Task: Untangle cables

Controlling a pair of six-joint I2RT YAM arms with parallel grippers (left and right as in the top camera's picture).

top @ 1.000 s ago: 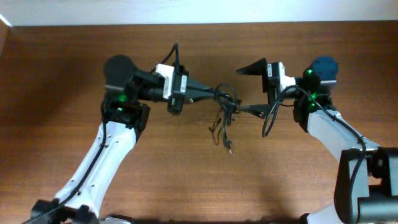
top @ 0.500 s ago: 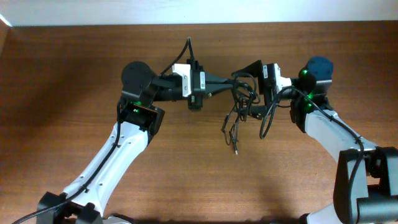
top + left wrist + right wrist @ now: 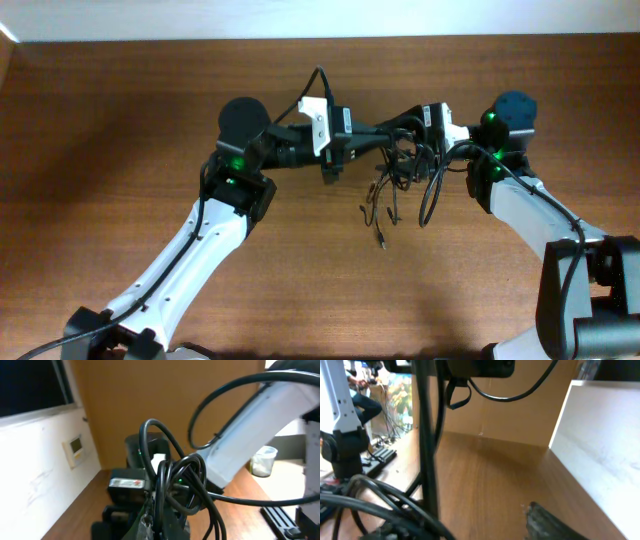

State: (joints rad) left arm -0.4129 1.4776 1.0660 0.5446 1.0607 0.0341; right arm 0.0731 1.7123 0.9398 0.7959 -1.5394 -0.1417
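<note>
The cables [image 3: 392,178] are a tangle of thin black cords hanging between my two grippers, with loose ends trailing down to a plug [image 3: 382,240] over the table. My left gripper [image 3: 378,143] is shut on the bundle; in the left wrist view the cables [image 3: 172,477] loop up out of its jaws [image 3: 161,519]. My right gripper [image 3: 406,138] is open and faces the left one, very close to it. In the right wrist view the cables [image 3: 380,505] cross its left side. Its right finger [image 3: 551,525] is bare and its left finger is hidden.
The brown wooden table [image 3: 120,150] fills the overhead view, with a white wall edge [image 3: 300,20] along the back. A thicker black arm cable [image 3: 432,195] loops below the right wrist. The right arm's base [image 3: 518,108] stands at the far right.
My left arm has swung to the right, carrying the cable bundle up to the open right gripper. The right gripper has stayed nearly in place, and the tangle now hangs right beside it.
</note>
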